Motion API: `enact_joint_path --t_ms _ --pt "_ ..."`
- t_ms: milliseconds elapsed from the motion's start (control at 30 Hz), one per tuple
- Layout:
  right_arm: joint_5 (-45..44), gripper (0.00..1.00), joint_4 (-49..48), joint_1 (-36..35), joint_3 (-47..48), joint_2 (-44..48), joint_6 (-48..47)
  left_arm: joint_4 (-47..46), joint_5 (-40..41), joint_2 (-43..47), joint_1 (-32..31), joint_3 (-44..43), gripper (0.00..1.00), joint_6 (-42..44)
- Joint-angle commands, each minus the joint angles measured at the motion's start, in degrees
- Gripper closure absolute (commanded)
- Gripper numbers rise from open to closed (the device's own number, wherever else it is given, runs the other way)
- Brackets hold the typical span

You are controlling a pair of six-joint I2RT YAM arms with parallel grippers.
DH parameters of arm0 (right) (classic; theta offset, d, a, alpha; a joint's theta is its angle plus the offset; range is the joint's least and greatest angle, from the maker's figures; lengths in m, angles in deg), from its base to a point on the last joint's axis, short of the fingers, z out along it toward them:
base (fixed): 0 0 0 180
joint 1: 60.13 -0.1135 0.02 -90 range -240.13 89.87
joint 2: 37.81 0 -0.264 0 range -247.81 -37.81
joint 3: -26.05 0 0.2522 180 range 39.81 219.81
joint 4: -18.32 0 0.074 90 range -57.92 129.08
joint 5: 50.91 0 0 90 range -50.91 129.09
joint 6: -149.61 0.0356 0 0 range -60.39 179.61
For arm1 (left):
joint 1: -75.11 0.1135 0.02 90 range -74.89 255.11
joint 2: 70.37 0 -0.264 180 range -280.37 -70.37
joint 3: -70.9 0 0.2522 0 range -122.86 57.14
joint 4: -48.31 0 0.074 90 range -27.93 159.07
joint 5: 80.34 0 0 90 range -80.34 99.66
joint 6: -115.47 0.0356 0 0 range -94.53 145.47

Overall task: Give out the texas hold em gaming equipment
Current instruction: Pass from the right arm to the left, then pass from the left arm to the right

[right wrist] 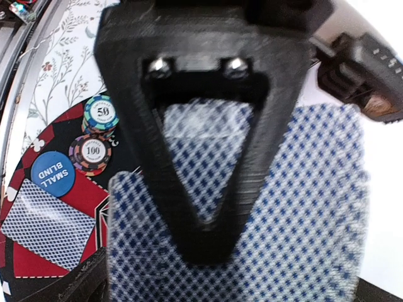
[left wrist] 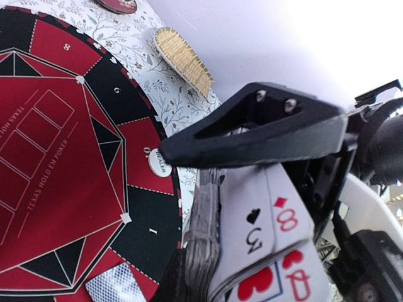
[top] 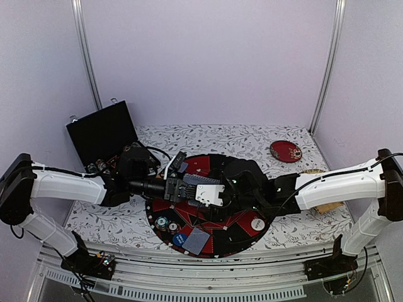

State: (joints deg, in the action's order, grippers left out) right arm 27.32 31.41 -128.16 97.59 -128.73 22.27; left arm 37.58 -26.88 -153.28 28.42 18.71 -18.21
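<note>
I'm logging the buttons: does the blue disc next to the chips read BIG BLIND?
No, the blue disc beside the striped chips is printed SMALL BLIND.

The round red and black poker mat (left wrist: 56, 157) looks like soft, dull cloth. The white paper playing cards (left wrist: 277, 233) look smooth and shiny. The straw-coloured slatted mat (left wrist: 186, 63) looks rough. The striped poker chips (right wrist: 90, 153) look glossy.

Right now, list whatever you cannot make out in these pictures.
- Top external: the left hand and right hand meet over the cards; their own bodies hide who grips.
- Left wrist: a black finger covers the cards' tops, so their count is unclear.
- Right wrist: its finger and blur hide most of the card backs.
- Top external: what lies in the black case is too small.
</note>
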Motion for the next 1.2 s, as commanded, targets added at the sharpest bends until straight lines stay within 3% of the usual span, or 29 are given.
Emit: enact_joint_path --t_ms 0,133,233,367,500,800,1167 --pt "-2.62 0.01 -3.43 -0.13 -0.74 2.53 -1.91 -1.44 -2.49 1.09 0.79 0.78 1.0 -1.55" --pt "-1.1 0.03 -2.51 0.66 -0.93 2.39 -1.43 -1.69 -3.29 0.88 0.76 1.24 1.0 -1.92" --pt "-1.35 0.16 -1.46 0.79 -0.26 1.62 -1.17 -2.13 -4.21 0.5 0.76 1.13 1.0 -2.12" --pt "-1.48 0.24 -0.3 0.78 0.84 0.64 -1.24 -3.0 -6.51 -0.18 0.57 0.7 1.0 -1.75" --pt "-1.34 0.37 1.11 0.79 2.01 -0.29 -1.13 -3.11 -7.49 -0.39 -0.14 0.03 0.92 -0.32" --pt "-0.02 0.39 0.93 0.79 2.55 0.04 -0.58 -4.12 -7.07 -0.58 -1.31 -0.58 0.7 0.52" --pt "1.36 0.39 0.06 0.78 2.69 0.38 -0.63 -4.52 -6.8 -2.48 -2.79 -2.29 0.64 0.56"
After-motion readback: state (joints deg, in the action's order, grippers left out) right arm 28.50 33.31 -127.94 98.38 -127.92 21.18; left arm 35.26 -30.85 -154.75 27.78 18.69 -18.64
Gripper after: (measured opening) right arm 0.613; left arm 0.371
